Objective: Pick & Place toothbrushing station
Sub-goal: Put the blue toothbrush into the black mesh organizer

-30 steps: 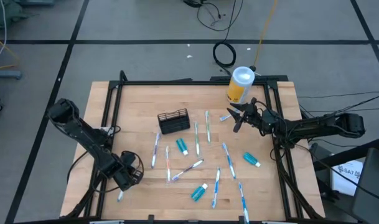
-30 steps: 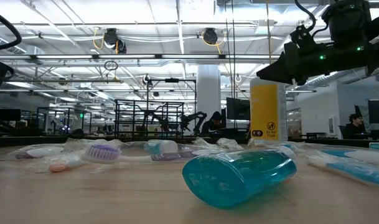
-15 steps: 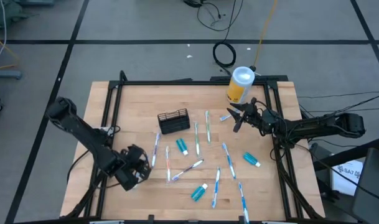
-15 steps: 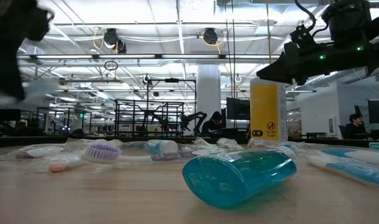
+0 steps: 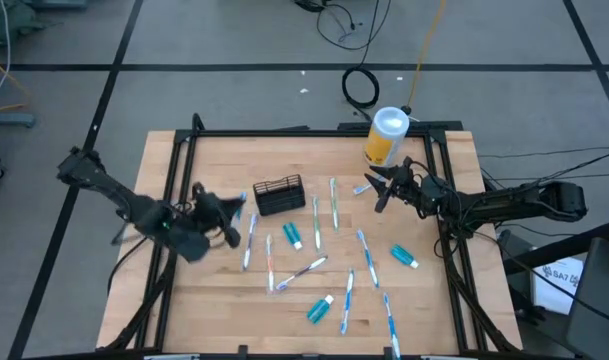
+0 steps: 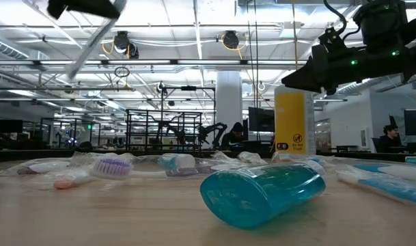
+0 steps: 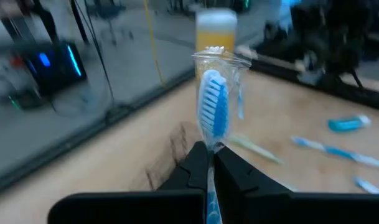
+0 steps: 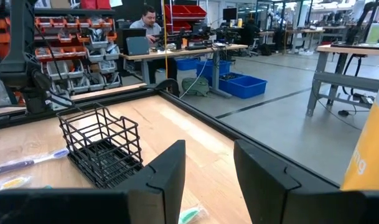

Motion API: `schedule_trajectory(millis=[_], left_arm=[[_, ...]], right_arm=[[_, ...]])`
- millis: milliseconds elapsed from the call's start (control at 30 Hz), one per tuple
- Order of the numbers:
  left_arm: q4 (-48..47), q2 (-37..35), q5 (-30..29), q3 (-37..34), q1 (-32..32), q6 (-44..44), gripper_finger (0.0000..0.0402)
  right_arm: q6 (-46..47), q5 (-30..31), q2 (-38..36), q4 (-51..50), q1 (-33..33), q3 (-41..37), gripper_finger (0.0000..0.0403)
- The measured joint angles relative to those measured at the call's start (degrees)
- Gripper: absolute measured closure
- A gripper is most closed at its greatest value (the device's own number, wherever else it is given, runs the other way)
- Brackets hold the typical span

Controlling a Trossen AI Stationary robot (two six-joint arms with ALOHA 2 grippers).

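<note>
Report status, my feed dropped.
Left gripper shut on toothbrush, airborne beside caddy. Right gripper open, idle near canister. Path clear.

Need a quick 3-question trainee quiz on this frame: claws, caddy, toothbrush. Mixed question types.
1. True or false: the small black wire-mesh caddy holds toothbrushes.
2. What does the left claw grip? A) teal toothpaste tube B) wrapped blue-bristled toothbrush C) nothing
3. Fill in: the right claw hovers open beside the yellow cylindrical ___.

Key: 1 false, it looks empty; 2 B; 3 canister.
</note>
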Motion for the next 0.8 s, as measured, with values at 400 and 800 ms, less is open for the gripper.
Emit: schedule_trajectory(millis=[400,800], left_arm=[[23.70,-8.52,17.66,-2.55,18.27,40.03,0.0397],[67.72,-8.34,31.48,-29.29,33.74,46.23,0.0398]], right_arm=[[2.76,-0.05,0.02,-0.02,0.07,0.00,0.0271],[5.31,-8.99,0.02,-0.04,0.07,0.00,0.0271]])
